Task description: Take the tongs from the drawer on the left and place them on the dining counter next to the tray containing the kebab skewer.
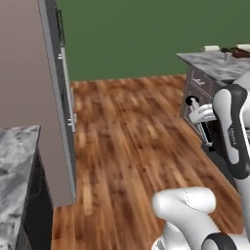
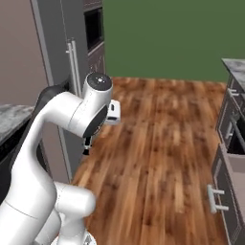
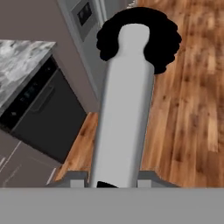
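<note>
The tongs [image 3: 127, 109] are in the jaws, pinched near one end, the silvery shaft running up the hand view to its black scalloped tip. In the left base view the gripper [image 1: 204, 128] hangs out over the wooden floor [image 1: 132, 146] with the tongs [image 1: 197, 114] poking from it, and the dining worktop [image 1: 215, 66] sits beyond, at the upper right, with some items at its far edge too small to name.

The worry, as I judge it: a grip so near the end leaves a long lever, so a fast swing could twist the tongs loose onto the floor. The tip could also clip the worktop's edge on the way up.

Around it: a tall grey cabinet [image 2: 72, 57] with a bar handle, a dark appliance [image 3: 43, 118] under a marble top, and drawers [image 2: 229, 158] along the right.
</note>
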You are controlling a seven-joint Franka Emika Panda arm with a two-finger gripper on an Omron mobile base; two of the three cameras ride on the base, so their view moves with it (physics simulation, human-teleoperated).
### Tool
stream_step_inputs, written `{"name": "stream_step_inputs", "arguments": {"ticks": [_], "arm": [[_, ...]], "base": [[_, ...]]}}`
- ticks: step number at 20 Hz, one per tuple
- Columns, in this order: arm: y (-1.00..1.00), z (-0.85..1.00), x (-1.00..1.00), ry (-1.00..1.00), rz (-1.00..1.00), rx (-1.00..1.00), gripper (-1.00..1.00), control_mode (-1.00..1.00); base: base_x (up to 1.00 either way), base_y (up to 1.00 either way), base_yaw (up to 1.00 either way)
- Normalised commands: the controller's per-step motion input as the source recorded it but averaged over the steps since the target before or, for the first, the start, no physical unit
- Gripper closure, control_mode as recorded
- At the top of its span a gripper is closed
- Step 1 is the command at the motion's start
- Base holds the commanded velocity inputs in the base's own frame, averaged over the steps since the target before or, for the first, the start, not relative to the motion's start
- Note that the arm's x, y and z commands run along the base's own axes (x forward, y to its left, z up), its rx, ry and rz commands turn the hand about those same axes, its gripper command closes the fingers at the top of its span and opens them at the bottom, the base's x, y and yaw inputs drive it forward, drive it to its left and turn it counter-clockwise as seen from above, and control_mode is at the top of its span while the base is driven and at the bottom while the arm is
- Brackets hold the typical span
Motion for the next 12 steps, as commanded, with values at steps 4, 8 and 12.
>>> {"name": "stream_step_inputs", "arguments": {"ticks": [4,8,12], "arm": [[0.0,0.0,0.0,0.0,0.0,0.0,1.0,1.0],[0.0,0.0,0.0,0.0,0.0,0.0,1.0,1.0],[0.0,0.0,0.0,0.0,0.0,0.0,1.0,1.0]], "base": [[1.0,-0.06,0.0],[1.0,0.05,0.03],[1.0,0.27,0.04]]}}
